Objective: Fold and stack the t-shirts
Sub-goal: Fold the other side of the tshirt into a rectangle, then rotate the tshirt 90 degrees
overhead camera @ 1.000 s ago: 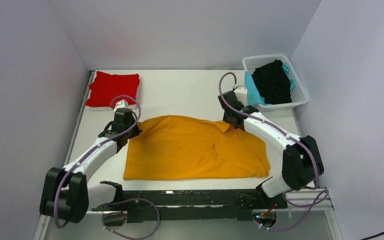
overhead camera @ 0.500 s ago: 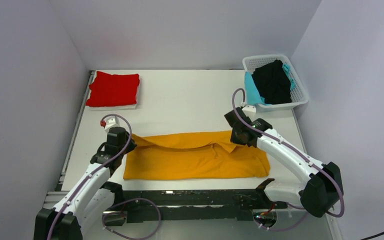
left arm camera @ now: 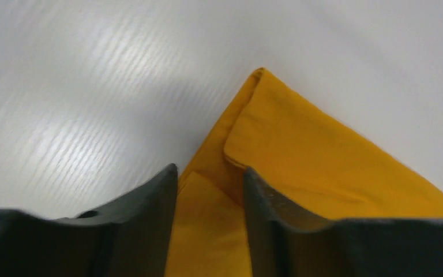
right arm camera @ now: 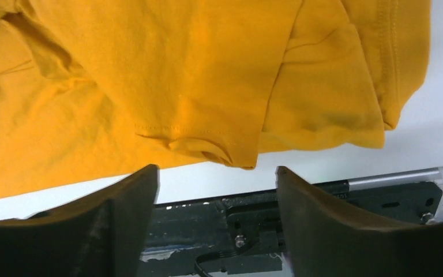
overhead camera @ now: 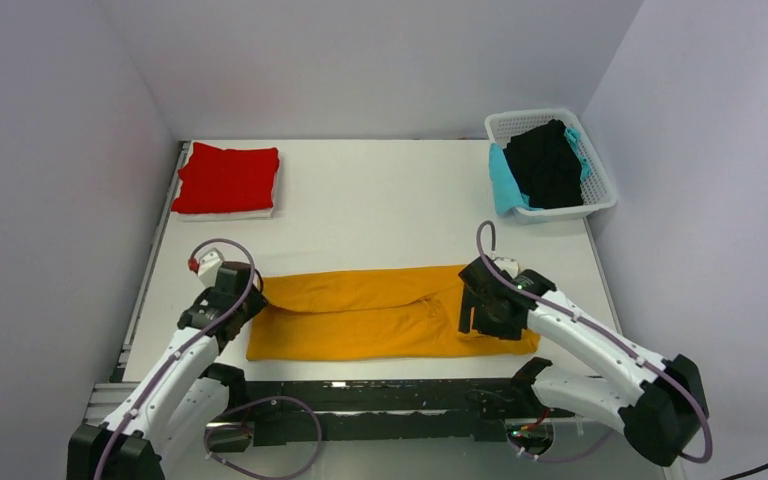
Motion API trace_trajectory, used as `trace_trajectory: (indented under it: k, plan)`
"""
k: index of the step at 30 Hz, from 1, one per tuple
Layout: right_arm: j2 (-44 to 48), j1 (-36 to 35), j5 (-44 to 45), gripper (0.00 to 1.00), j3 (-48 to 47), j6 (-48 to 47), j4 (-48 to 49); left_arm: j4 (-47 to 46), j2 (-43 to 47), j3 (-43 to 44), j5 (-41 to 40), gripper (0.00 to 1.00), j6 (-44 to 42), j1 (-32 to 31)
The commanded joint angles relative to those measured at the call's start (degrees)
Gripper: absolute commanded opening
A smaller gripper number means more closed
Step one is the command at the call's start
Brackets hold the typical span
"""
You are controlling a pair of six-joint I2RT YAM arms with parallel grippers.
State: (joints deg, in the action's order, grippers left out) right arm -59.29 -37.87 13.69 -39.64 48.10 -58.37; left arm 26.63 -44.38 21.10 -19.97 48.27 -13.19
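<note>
An orange t-shirt (overhead camera: 380, 315) lies near the table's front edge, folded into a long band with its far side laid only partly over the near side. My left gripper (overhead camera: 251, 301) hovers at the shirt's left end. In the left wrist view that gripper (left arm camera: 207, 170) is open, the folded corner (left arm camera: 300, 138) lying loose below its fingers (left arm camera: 138, 225). My right gripper (overhead camera: 476, 311) is over the right end; there the gripper (right arm camera: 214, 170) stands wide open above the shirt's hem (right arm camera: 207, 144), holding nothing. A folded red t-shirt (overhead camera: 225, 178) rests at the back left.
A white basket (overhead camera: 600, 195) at the back right holds a black shirt (overhead camera: 545, 165) and a teal one (overhead camera: 505, 185). A black rail (overhead camera: 380, 395) runs along the front edge, just beyond the shirt's near hem, and the rail (right arm camera: 323, 202) shows between the right fingers.
Both grippers carried the shirt's far edge toward the front, folding it partly over, then opened and let the cloth go.
</note>
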Motion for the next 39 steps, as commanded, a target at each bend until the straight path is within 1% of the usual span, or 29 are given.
trace_trajectory:
  k: [1,2,3,5,6,8,9,11,12,13,15,18,21,25,29,33,36,38,39]
  plan:
    - [6.22,-0.23,1.85,0.87,-4.13,-1.89,-4.77,12.79,2.76,6.85,-9.78,0.69,7.02,0.12]
    - [7.26,-0.19,2.62,0.97,-5.65,-3.01,-4.66,14.17,3.52,8.42,-10.87,0.86,6.98,0.1]
    - [8.34,-0.19,3.25,1.0,-7.1,-4.03,-4.39,15.17,4.25,9.97,-11.25,0.98,6.59,0.11]
    - [10.44,-0.19,4.26,1.0,-9.15,-5.49,-2.22,14.6,5.68,12.67,-8.4,0.99,3.91,0.07]
    - [11.42,-0.19,3.95,1.0,-9.26,-5.67,-0.31,12.78,6.06,13.49,-5.29,0.99,1.89,0.02]
    - [13.04,-0.15,1.57,1.0,-7.38,-6.61,5.99,5.97,6.09,13.56,4.26,1.0,-2.67,0.06]
    - [13.19,-0.18,0.18,1.0,-6.05,-6.66,9.39,-0.14,5.4,12.89,9.62,0.99,-4.75,0.04]
    - [12.29,-0.14,-0.34,1.0,-3.56,-4.71,15.73,-9.44,2.1,11.09,21.49,0.99,-7.34,-0.12]
    - [11.21,-0.13,0.43,1.0,-2.4,-3.2,17.6,-12.37,-0.58,10.5,25.62,0.99,-7.47,-0.28]
    - [9.93,-0.07,1.37,1.0,-1.47,-1.31,18.68,-13.82,-3.66,10.65,28.66,0.99,-7.44,-0.84]
    - [6.77,0.29,2.1,1.0,0.66,2.07,20.4,-14.81,-10.17,11.52,32.24,0.99,-8.78,-2.14]
    - [1.44,2.17,-1.86,1.0,4.35,2.96,24.94,-14.66,-18.21,11.54,32.51,0.99,-10.24,-3.1]
    - [-3.75,5.8,-5.98,1.0,8.38,2.75,30.57,-15.65,-23.32,9.36,31.22,1.0,-10.7,-3.12]
    - [-9.71,10.28,-6.25,1.0,10.49,2.65,34.66,-16.22,-26.26,5.8,29.01,1.0,-9.69,-3.11]
    - [-16.23,13.84,-7.08,1.0,9.55,2.74,45.23,-17.38,-26.38,1.6,28.46,0.99,-7.39,-3.14]
    - [-26.92,16.53,-6.84,1.0,2.04,2.78,53.8,-20.93,-24.61,-1.18,31.94,0.99,-3.61,-3.79]
    - [-36.14,17.61,-7.59,1.0,-6.4,1.49,57.83,-21.65,-22.96,-1.05,33.33,0.99,-0.37,-7.45]
    - [-42.54,17.74,-7.85,1.0,-13.48,-4.07,60.66,-20.97,-21.37,-0.58,32.95,0.99,1.92,-11.02]
    - [-47.27,17.76,-8.04,1.0,-19.5,-7.67,60.18,-21.11,-20.42,-0.49,32.89,0.99,2.97,-12.84]
